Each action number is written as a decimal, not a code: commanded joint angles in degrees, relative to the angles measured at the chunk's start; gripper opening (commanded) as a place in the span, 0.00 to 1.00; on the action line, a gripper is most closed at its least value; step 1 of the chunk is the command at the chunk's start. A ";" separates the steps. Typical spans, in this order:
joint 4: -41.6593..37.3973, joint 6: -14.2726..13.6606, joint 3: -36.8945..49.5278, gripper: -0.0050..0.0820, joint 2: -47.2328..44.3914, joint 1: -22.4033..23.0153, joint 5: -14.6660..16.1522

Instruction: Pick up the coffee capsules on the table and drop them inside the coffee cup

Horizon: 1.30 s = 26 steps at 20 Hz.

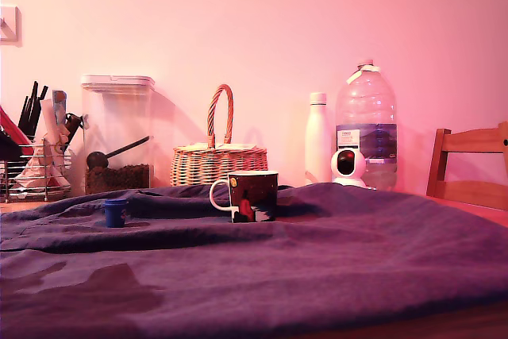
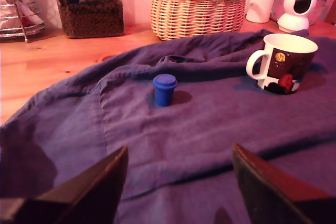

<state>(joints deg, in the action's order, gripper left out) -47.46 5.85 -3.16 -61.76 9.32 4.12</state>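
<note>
Where wrinkled cloth drapes the worktop (image 2: pixel 52 72), one tapered blue capsule (image 2: pixel 164 89) stands. One glossy mug (image 2: pixel 283 64), white-handled. Jaws wide, empty.

A small dark-blue coffee capsule (image 1: pixel 116 212) (image 2: pixel 165 89) stands upright on the tabletop (image 1: pixel 333 260) (image 2: pixel 157 145), which is draped in wrinkled blue-purple cloth. Well apart, toward the exterior view's right, the coffee cup (image 1: pixel 252 195) (image 2: pixel 286 62) stands upright, dark with a red figure, its white handle facing the capsule.

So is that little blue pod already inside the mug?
No, the coffee capsule stands on the cloth, apart from the coffee cup.
</note>
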 commanded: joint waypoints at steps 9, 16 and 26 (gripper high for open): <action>-23.41 -0.33 -0.61 0.71 -20.94 -0.20 -0.09; -28.11 -1.20 -7.93 0.71 -34.27 -0.20 1.92; -30.16 -2.89 -20.70 0.71 -50.01 -0.22 4.92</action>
<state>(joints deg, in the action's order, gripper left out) -77.10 3.46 -23.31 -110.80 9.32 8.93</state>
